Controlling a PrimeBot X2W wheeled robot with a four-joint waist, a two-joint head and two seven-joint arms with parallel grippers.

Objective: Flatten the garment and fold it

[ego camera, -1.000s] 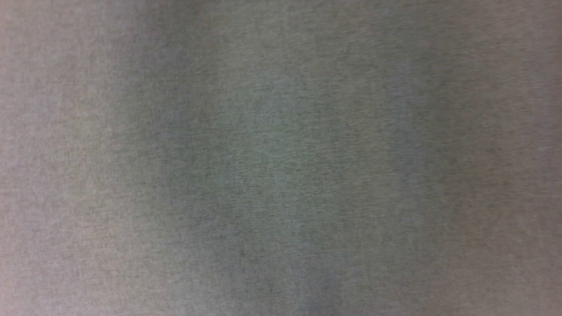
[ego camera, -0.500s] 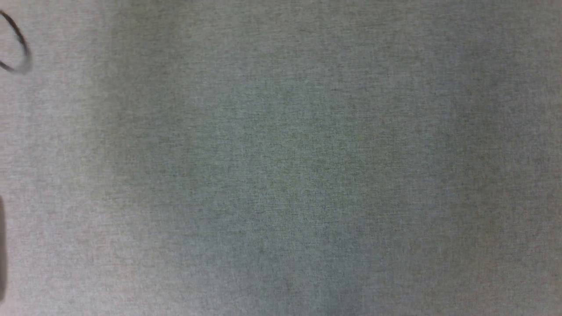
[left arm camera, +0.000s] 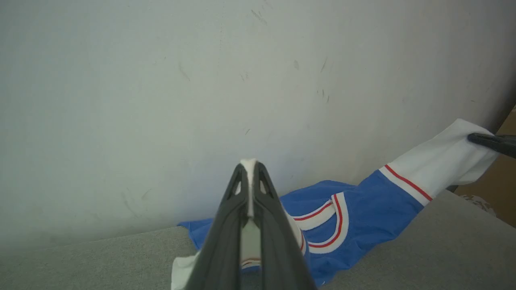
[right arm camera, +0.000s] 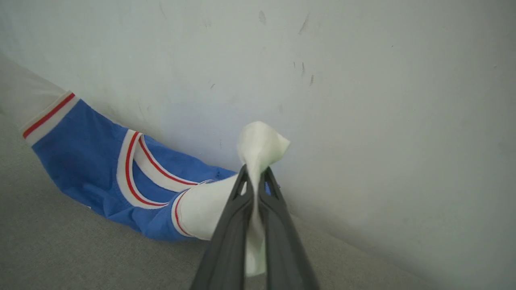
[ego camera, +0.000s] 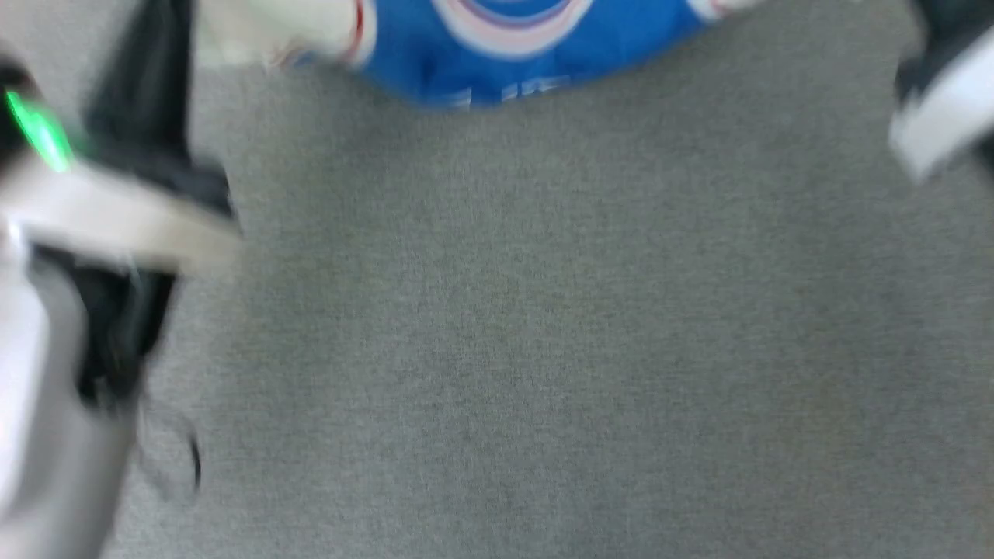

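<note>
Head camera shifted: jersey T-shirt (left arm camera: 363, 209) now seen by the wall (left arm camera: 161, 80). Left gripper (left arm camera: 249, 167) and right gripper (right arm camera: 254, 171) are each clamped on its white fabric. Flattening appears begun.

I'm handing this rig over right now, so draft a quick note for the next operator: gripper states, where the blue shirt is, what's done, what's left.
Left gripper: shut on one white sleeve end of the garment.
Right gripper: shut on the other white sleeve end.
Garment: strung between both grippers, blue middle sagging onto the grey surface near the pale wall.
Done: both sleeves gripped.
Left: lay it flat, then fold.
</note>
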